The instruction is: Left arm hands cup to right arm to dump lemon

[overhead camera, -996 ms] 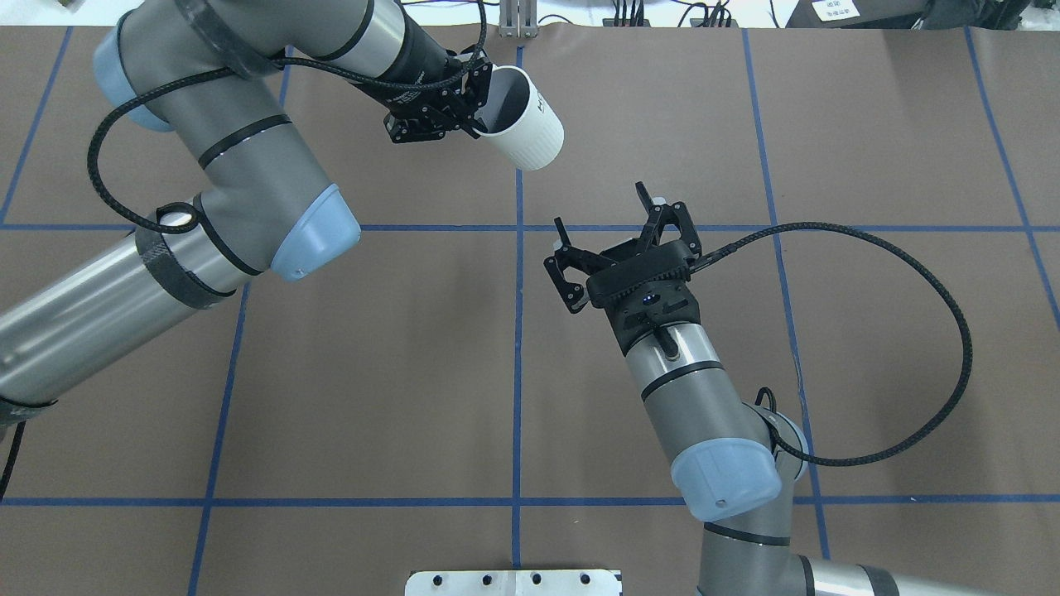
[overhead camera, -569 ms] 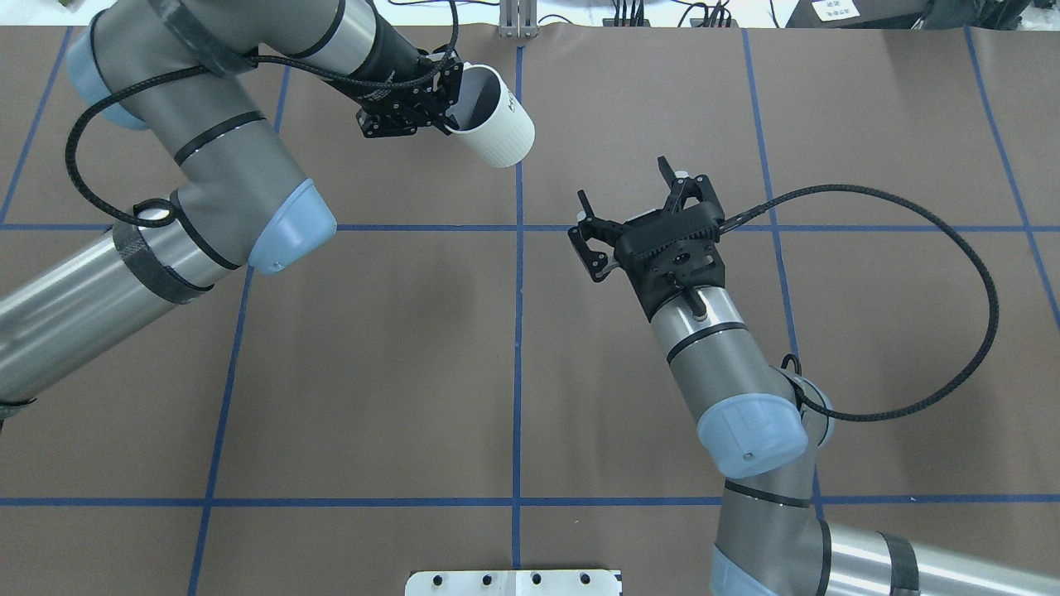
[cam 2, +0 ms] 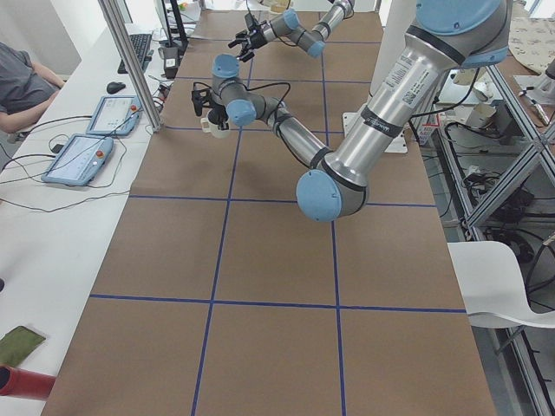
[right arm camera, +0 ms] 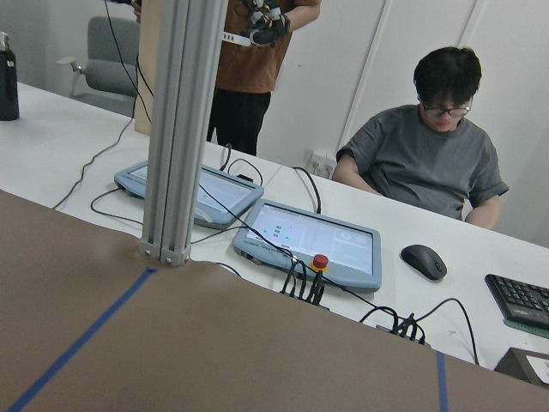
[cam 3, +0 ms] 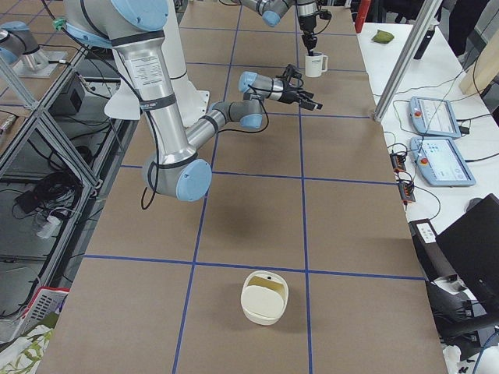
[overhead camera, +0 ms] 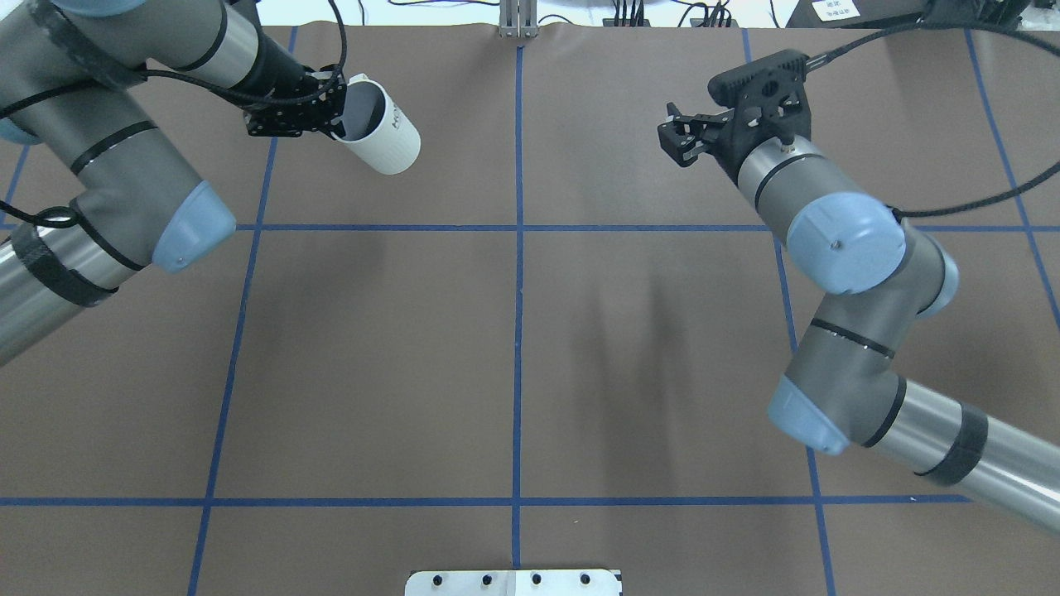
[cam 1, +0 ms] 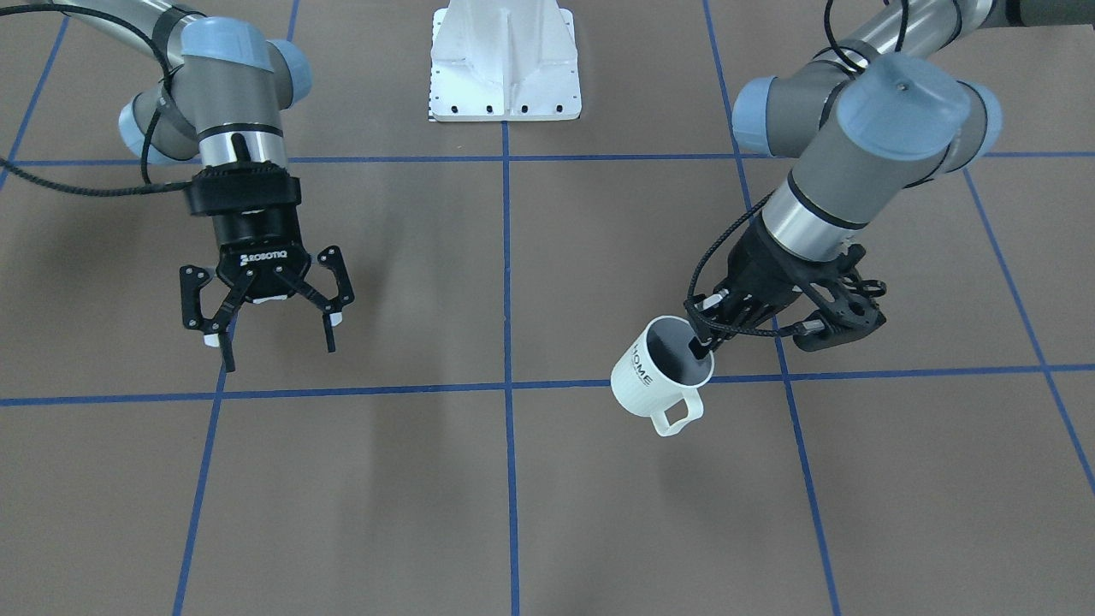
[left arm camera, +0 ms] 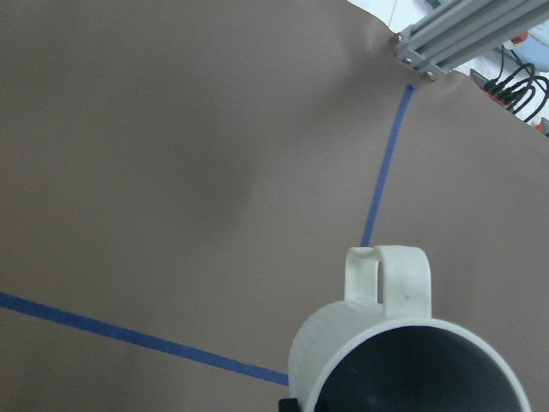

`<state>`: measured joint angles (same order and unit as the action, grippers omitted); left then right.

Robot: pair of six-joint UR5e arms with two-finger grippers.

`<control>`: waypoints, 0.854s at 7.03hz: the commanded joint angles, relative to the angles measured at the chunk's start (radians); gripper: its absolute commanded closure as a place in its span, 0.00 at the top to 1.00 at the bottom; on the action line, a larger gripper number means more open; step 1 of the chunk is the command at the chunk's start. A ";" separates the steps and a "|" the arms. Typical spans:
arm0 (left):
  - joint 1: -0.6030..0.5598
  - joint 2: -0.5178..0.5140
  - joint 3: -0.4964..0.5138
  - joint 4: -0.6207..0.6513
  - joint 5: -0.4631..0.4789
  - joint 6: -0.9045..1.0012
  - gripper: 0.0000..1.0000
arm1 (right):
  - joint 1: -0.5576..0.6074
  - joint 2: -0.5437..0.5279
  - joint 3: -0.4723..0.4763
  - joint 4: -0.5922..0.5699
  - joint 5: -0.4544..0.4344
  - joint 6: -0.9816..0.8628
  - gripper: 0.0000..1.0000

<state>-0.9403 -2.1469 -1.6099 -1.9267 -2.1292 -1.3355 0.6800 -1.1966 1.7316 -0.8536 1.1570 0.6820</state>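
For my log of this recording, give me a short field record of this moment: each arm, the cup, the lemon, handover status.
left arm: jaws shut on the rim of the cup, one inside it
right arm: jaws open, empty, far from the cup
cup: tilted, handle pointing away from the robot
lemon: not visible; cup's bottom hidden
handover: done

The cup (overhead camera: 381, 136) hangs over the far part of the table (overhead camera: 513, 348), on the robot's left side; the left gripper (overhead camera: 330, 109) is at its rim (one finger reaches inside); the right gripper (overhead camera: 675, 136) is over the far right part, well apart from the cup; the base plate (overhead camera: 513, 582) lies at the middle of the near edge; a post (right arm camera: 176, 129) stands at the far edge, and tablets (right arm camera: 309, 240) lie on a desk (right arm camera: 77, 146) behind it.
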 commanded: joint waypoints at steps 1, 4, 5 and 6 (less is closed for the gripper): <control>-0.021 0.167 -0.097 -0.002 -0.001 0.140 0.00 | 0.190 -0.020 -0.001 -0.152 0.416 0.021 1.00; -0.054 0.400 -0.172 -0.009 0.000 0.425 0.00 | 0.430 -0.052 -0.012 -0.328 0.862 0.001 1.00; -0.064 0.457 -0.173 -0.011 -0.001 0.550 0.00 | 0.491 -0.057 -0.012 -0.393 0.944 -0.031 1.00; -0.080 0.485 -0.173 -0.011 -0.005 0.635 0.00 | 0.527 -0.075 -0.018 -0.430 0.952 -0.168 1.00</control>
<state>-1.0024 -1.7130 -1.7800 -1.9365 -2.1308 -0.8243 1.1484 -1.2556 1.7184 -1.2202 2.0566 0.6310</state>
